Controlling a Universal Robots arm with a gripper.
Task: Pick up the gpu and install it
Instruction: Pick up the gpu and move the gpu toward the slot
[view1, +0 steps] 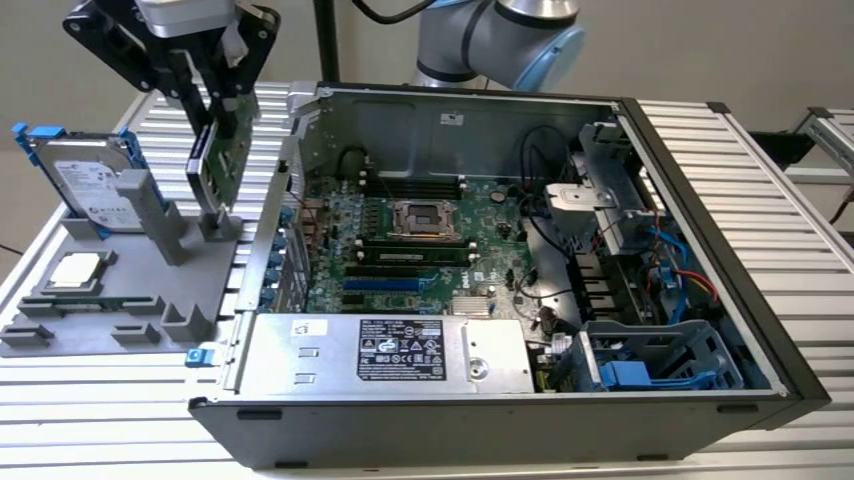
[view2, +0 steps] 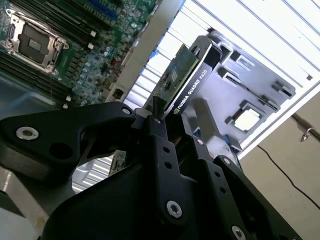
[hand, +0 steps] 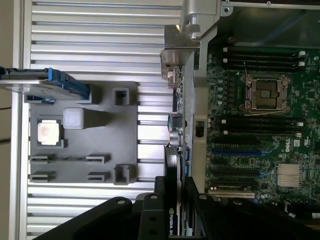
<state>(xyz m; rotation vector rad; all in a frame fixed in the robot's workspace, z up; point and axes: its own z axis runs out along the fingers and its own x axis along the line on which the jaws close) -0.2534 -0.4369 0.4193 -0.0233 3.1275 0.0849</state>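
The gpu (view1: 214, 150) is a thin green card with a black cooler. It hangs upright at the exterior view's upper left, over the grey holder's slotted posts (view1: 220, 228). I cannot tell whether its lower edge still touches them. My gripper (view1: 200, 85) is shut on the card's top edge from above. In the second wrist view the gpu (view2: 187, 82) runs out from between the black fingers (view2: 160, 150). In the first wrist view the gpu's silver end bracket (hand: 179, 50) lines up beside the case wall, and the gripper (hand: 172, 205) clamps the card's black edge.
The grey holder tray (view1: 134, 300) also carries a silver hard drive with blue rails (view1: 87, 185) and a processor chip (view1: 74, 272). To the exterior view's right lies the open computer case (view1: 694, 230) with its motherboard (view1: 400, 250), power supply (view1: 387, 350) and drive cage (view1: 641, 360).
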